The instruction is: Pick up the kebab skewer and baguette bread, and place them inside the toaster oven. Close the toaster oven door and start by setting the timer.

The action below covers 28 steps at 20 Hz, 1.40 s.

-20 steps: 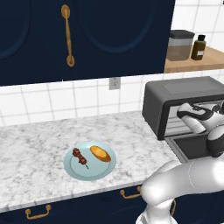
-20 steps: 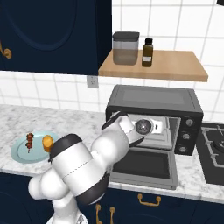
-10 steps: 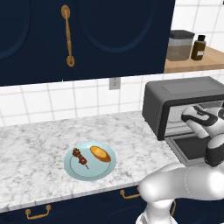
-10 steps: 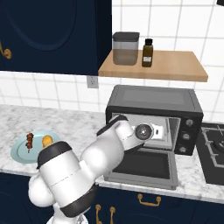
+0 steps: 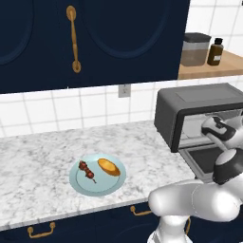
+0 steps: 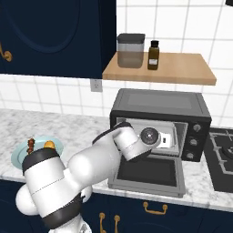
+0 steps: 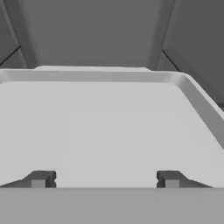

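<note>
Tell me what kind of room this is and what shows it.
A rendered home kitchen, by the look of it: a marble counter under navy cabinets, a toaster oven with its door down, and a stove burner beside it.

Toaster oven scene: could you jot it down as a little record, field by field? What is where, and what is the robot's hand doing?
toaster oven: on the counter, below a wooden shelf
toaster oven door: folded down, open
gripper: open, holding nothing, above the oven's pale tray
plate: on the marble counter, left of the oven
kebab skewer: on the plate
baguette bread: on the plate, beside the skewer
shelf items: grey-lidded canister, brown bottle
</note>
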### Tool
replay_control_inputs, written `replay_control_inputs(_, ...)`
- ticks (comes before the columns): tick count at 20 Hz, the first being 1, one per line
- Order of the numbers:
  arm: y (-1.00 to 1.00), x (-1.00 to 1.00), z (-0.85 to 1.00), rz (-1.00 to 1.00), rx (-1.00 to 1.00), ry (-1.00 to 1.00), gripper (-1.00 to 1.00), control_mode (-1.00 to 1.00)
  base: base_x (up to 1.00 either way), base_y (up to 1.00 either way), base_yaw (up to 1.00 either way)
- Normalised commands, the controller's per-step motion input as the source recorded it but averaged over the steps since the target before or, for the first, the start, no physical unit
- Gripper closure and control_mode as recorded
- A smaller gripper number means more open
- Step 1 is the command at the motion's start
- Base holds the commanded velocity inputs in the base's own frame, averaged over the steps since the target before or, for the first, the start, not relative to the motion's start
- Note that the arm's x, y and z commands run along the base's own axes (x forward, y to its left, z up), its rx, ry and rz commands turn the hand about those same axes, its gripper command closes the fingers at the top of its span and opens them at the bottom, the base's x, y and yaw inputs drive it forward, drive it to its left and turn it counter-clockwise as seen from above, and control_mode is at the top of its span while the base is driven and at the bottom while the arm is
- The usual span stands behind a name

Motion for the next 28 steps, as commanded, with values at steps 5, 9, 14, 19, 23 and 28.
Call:
replay_control_inputs(5, -0.02, -0.47, -0.70, 0.00, -0.02, 0.08, -1.00, -1.00, 0.00, 0.00, 0.00)
replay_control_inputs(9, -0.03, -0.47, -0.71, 0.00, -0.03, 0.11, -1.00, -1.00, 0.00, 0.00, 0.00)
replay_control_inputs(14, -0.04, -0.51, -0.72, 0.00, -0.03, 0.10, -1.00, -1.00, 0.00, 0.00, 0.00)
replay_control_inputs(19, -0.08, -0.59, -0.75, 0.01, -0.03, 0.09, -1.00, -1.00, 0.00, 0.00, 0.00)
replay_control_inputs(23, -0.08, -0.59, -0.71, 0.00, -0.03, 0.08, -1.00, -1.00, 0.00, 0.00, 0.00)
replay_control_inputs(28, -0.03, -0.52, -0.37, 0.00, -0.01, 0.01, -1.00, -1.00, 0.00, 0.00, 0.00)
